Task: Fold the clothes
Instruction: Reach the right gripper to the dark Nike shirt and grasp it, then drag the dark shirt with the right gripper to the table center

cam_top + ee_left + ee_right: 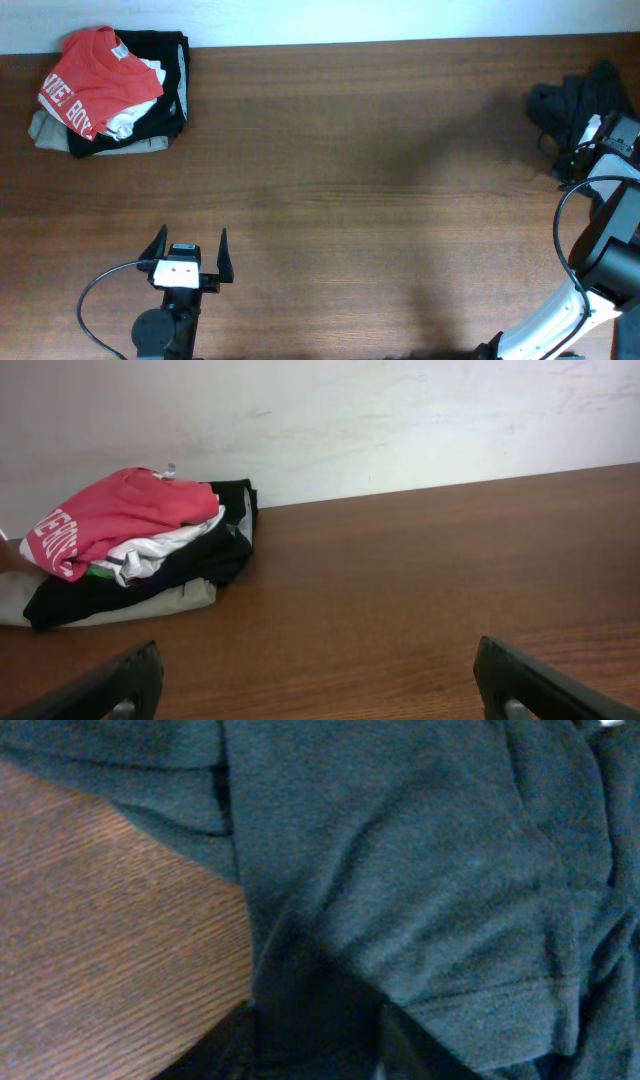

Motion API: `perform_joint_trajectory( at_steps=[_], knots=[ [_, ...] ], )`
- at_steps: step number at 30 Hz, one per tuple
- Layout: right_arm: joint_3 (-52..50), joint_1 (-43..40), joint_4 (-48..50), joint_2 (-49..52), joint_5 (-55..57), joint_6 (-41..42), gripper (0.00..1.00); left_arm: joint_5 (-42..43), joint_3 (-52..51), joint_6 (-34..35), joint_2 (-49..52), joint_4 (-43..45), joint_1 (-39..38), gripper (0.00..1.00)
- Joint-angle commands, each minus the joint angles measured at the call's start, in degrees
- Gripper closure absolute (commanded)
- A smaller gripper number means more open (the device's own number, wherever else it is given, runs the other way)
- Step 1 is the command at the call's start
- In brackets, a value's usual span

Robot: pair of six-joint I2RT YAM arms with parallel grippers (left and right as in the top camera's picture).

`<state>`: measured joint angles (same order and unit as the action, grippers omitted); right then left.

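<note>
The dark navy-teal T-shirt (575, 100) lies crumpled at the far right edge of the table. It fills the right wrist view (420, 870), where a hemmed sleeve edge shows. No lettering or label is visible. My right gripper (566, 150) is down on the shirt. Its fingers (315, 1030) are still partly open, closing on a dark fold of the fabric. My left gripper (190, 243) is wide open and empty near the front left of the table, its fingertips (315, 680) over bare wood, far from the shirt.
A pile of other clothes sits at the back left corner: a red shirt with white letters (95, 85) (110, 525) on top of a black garment (165, 70) and a beige one. A white wall runs behind the brown wooden table (350, 150).
</note>
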<state>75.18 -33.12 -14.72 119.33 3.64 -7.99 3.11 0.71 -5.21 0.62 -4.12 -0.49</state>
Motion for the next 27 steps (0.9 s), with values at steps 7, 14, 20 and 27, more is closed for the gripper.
perform_joint_trajectory(
  at_steps=[7,14,20,27],
  knots=[
    [1.05,0.00,-0.98,-4.26,-0.22,4.74,0.96,0.04,-0.20,-0.90,-0.26,-0.28,0.28,0.01],
    [1.03,7.52,-1.05,-29.66,-13.03,10.43,0.96,0.04,-0.20,-0.90,-0.28,-0.28,0.28,0.01],
    [1.03,32.54,-1.51,-32.50,-20.17,13.97,0.96,0.04,-0.20,-0.90,-0.26,-0.28,0.28,0.01],
    [1.03,66.95,3.39,-27.93,-19.45,25.94,0.96,0.04,-0.20,-0.90,-0.26,-0.26,0.28,0.01]
  ],
)
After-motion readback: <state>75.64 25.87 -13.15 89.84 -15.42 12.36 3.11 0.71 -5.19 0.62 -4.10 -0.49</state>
